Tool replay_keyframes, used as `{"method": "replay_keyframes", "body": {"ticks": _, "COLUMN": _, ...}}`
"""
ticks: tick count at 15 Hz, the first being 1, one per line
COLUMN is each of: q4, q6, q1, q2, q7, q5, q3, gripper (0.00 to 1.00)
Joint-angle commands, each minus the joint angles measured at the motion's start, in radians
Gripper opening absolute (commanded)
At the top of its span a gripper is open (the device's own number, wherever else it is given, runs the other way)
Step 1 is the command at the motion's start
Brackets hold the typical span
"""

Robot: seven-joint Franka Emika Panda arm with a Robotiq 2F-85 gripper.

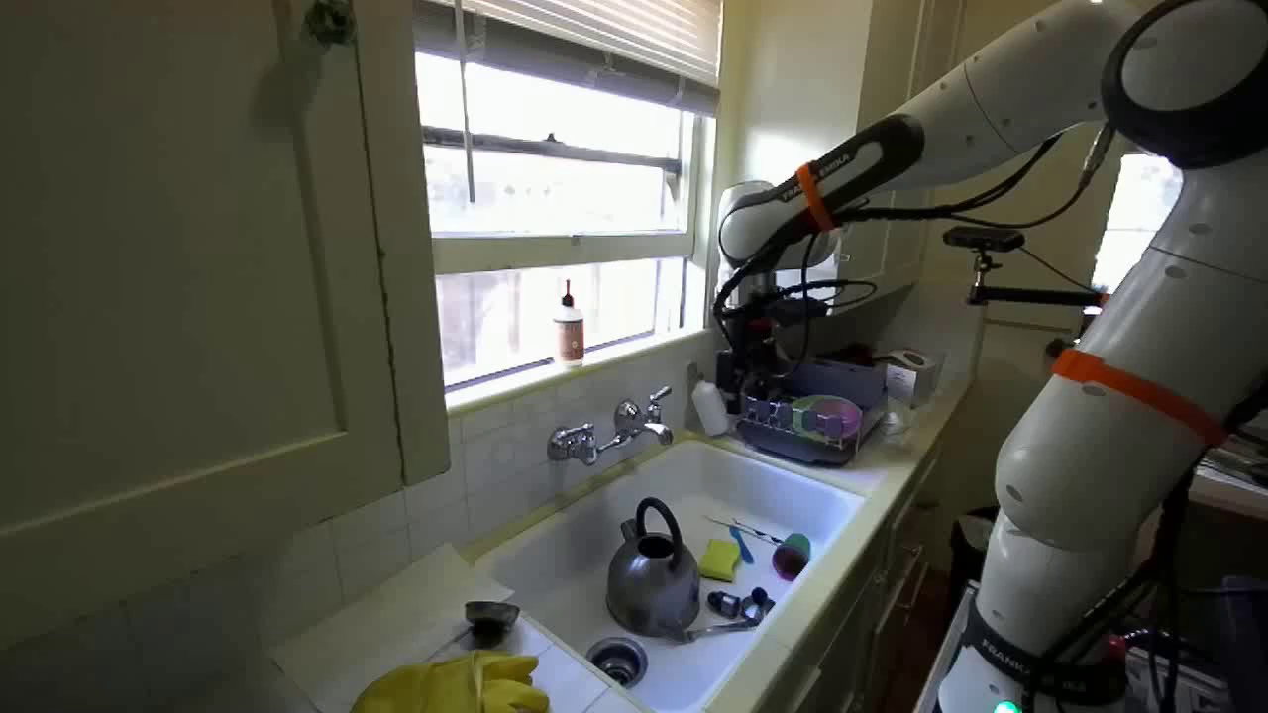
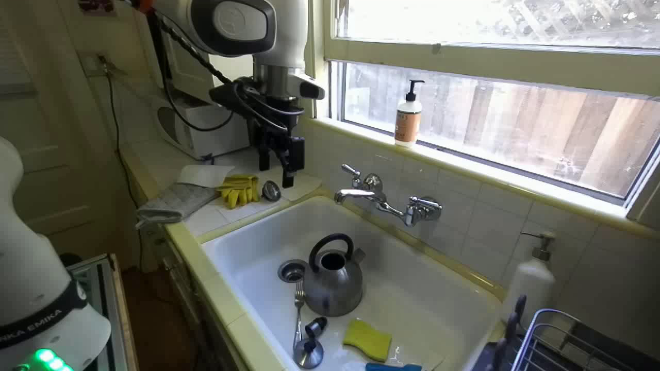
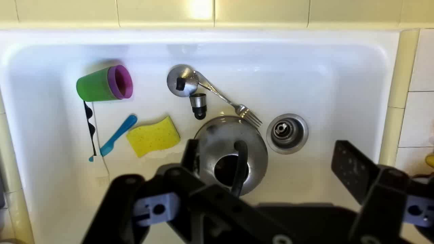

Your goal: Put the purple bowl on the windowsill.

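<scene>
The purple bowl [image 1: 846, 415] stands on edge in the dish rack, partly in front of a green bowl [image 1: 809, 417]. It is out of view in the other pictures. The white windowsill [image 1: 634, 349] runs along the bottom of the window, also in an exterior view [image 2: 479, 166]. My gripper [image 2: 277, 173] is open and empty, high above the sink on the window side. In the wrist view its fingers [image 3: 269, 161] stand wide apart, with the kettle and drain far below them.
A soap bottle [image 2: 407, 121] stands on the windowsill. The faucet [image 2: 381, 193] sticks out below it. The sink [image 3: 342, 61] holds a steel kettle [image 3: 217, 135], a yellow sponge [image 3: 154, 136], a fork [image 3: 222, 96], and a green cup [image 3: 95, 86] with a purple cup [image 3: 118, 82] nested inside. The dish rack [image 1: 792, 451] stands beyond the sink.
</scene>
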State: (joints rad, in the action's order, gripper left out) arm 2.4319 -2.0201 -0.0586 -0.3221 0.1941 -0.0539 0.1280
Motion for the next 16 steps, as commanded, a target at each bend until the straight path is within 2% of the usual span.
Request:
{"method": "replay_keyframes", "body": {"ticks": 1, "q4": -0.001, "q6": 0.002, "q1": -0.005, "q2": 0.0, "q7": 0.001, "q5": 0.002, "q3": -0.005, "gripper": 1.0}}
{"method": "replay_keyframes", "body": {"ticks": 6, "q4": -0.001, "q6": 0.002, "q1": -0.005, "q2": 0.0, "q7": 0.001, "q5": 0.002, "q3": -0.005, "gripper": 1.0}}
{"method": "replay_keyframes", "body": {"ticks": 9, "q4": -0.015, "q6": -0.077, "q1": -0.06, "q2": 0.051, "q7": -0.117, "q5": -0.028, "q3": 0.012, "gripper": 1.0}}
{"method": "replay_keyframes", "body": {"ticks": 16, "q4": -0.101, "q6": -0.35, "q1": -0.207, "q2": 0.235, "q7": -0.226, "q5": -0.012, "q3": 0.128, "gripper": 1.0}}
